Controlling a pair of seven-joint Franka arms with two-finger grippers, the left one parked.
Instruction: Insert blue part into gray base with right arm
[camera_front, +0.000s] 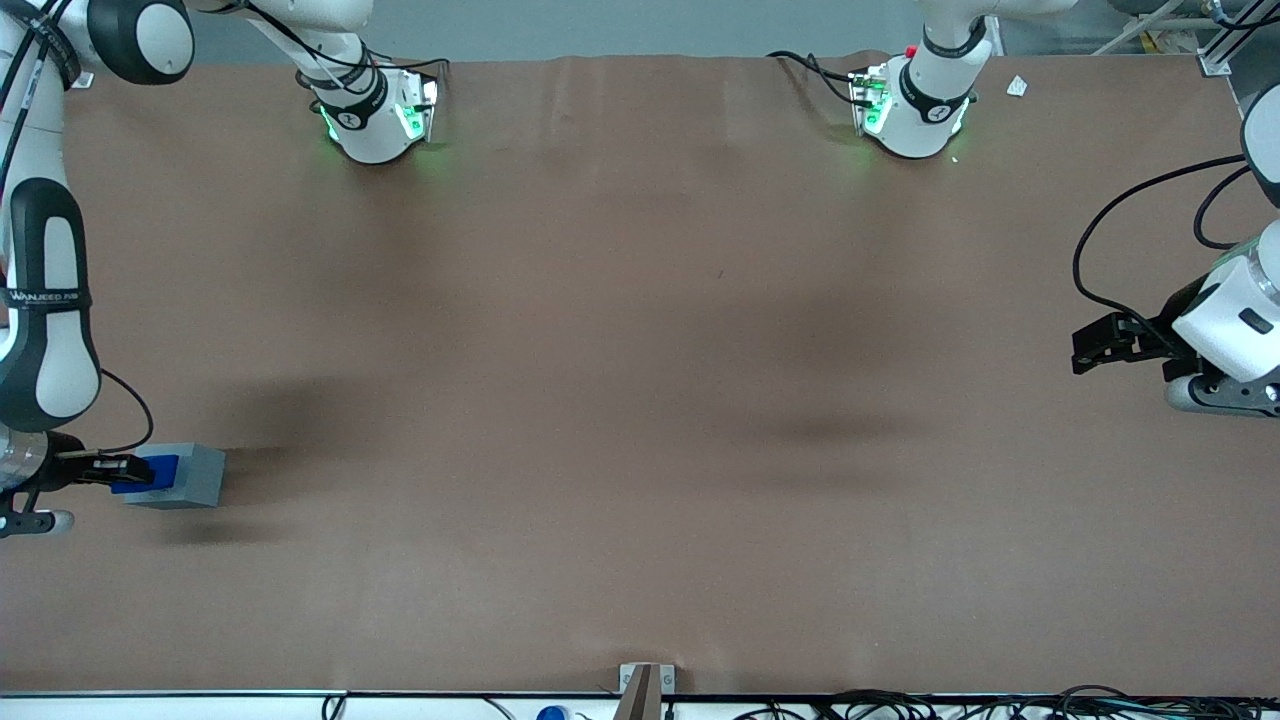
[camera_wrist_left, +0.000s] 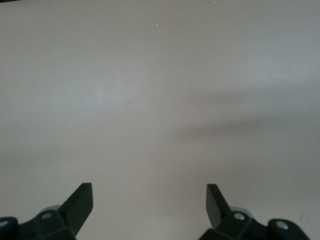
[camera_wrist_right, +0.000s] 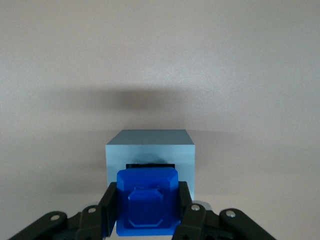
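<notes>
Table: brown-covered work surface (camera_front: 640, 400), plain and matte, carrying both arm mounts and the parts listed below.
Right arm: white arm with black-trimmed segments (camera_front: 45, 330), a lettered black band around it; stood at the working arm's end of the table, reaching down to the parts.
Gripper: black two-finger gripper (camera_wrist_right: 147, 212), low over the table at the working arm's end; fingers (camera_wrist_right: 109, 207) closed against the two flanks of the blue part, gripping it between them.
Blue part: bright-blue plastic block (camera_wrist_right: 148, 202), with chamfered corners and a raised octagonal face toward the wrist camera; held in the gripper directly above the gray base, overlapping its socket opening. In the front view it showed as a blue patch (camera_front: 150, 472) over the base's top, at the gripper tip. Whether it was touching or seated could not be told.
Gray base: light-gray square block (camera_wrist_right: 150, 147) resting flat on the table; a dark strip of recessed socket (camera_wrist_right: 150, 164) visible just past the blue part's edge. In the front view (camera_front: 190, 478) it sat near the working arm's end, casting a shadow on the table.
</notes>
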